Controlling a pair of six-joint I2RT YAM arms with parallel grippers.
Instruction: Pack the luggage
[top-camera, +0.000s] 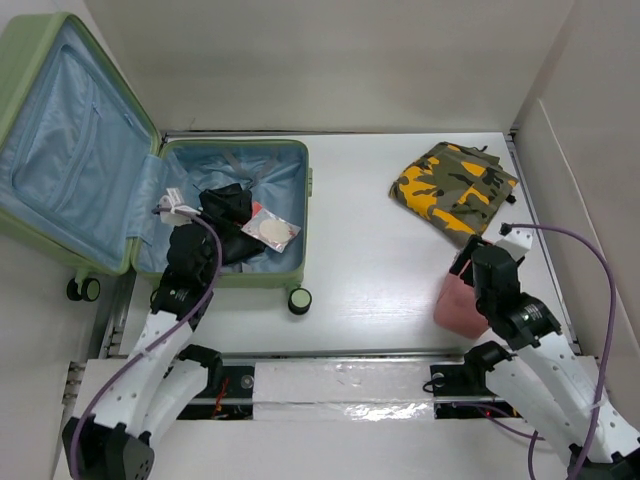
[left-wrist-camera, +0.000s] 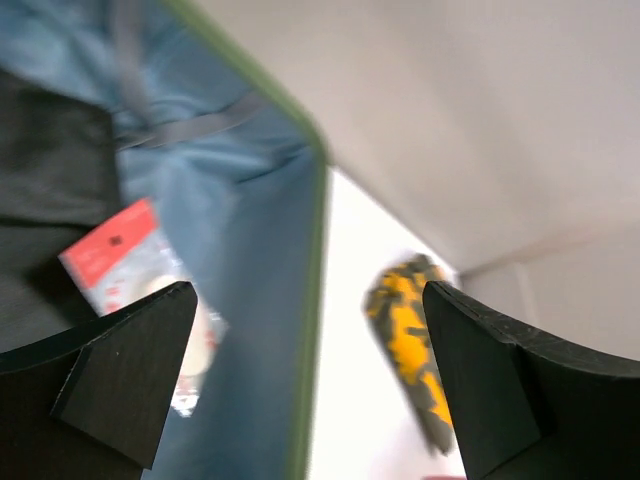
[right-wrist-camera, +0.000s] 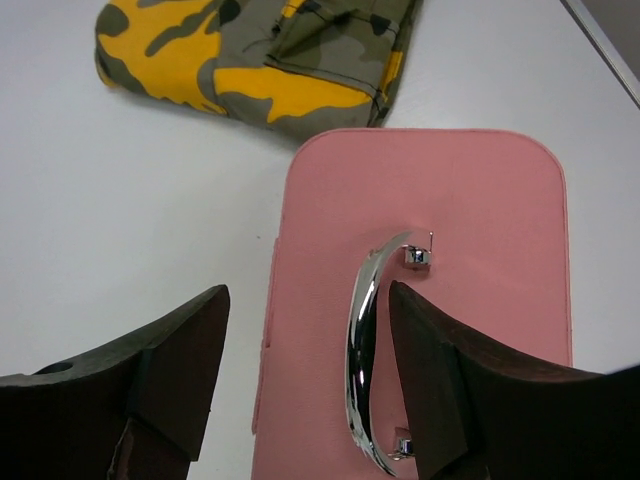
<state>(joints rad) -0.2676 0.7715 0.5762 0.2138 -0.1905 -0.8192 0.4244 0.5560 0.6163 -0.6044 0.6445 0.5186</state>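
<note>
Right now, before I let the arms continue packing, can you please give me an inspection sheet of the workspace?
Surface: white table, no spill seen.
Job's things: luggage open, lid leaning to the left; a black item and a red-white packet lie inside.
Still to pack: camouflage item at the far right; pink pouch with chrome handle by the right arm. Both are outside the luggage.
Grippers: left tool open over the luggage; right tool open above the pouch, handle under the gap.
Cables: purple cable along each arm.
Surroundings: pale walls; nothing else seen.
</note>
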